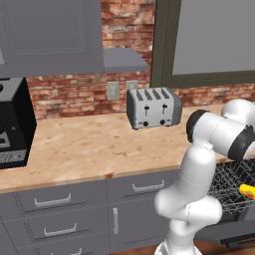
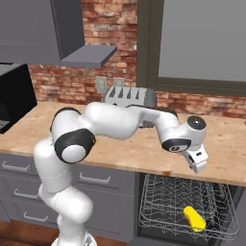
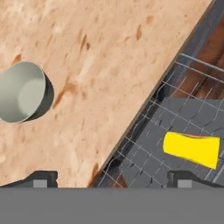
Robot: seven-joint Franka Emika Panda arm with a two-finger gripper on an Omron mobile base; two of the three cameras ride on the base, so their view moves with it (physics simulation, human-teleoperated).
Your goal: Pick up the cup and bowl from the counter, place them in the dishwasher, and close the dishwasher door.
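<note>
Toaster [image 1: 153, 107] seen at the brick wall.
Gripper [image 3: 109, 177] is held wide apart, empty, over counter [image 3: 87, 57] edge beside bowl [image 3: 24, 97].

The light tan speckled counter [image 1: 89, 144] carries a silver four-slot toaster [image 1: 153, 107] against the brick wall at 12 o'clock and a black appliance [image 1: 12, 122] at 9 o'clock. In the hand view, a grey bowl [image 3: 24, 92] rests on it at 9 o'clock.

Kitchen: toaster [image 1: 153, 107], counter [image 1: 89, 144], dishwasher [image 2: 187, 206], brick wall [image 1: 74, 92]
</note>
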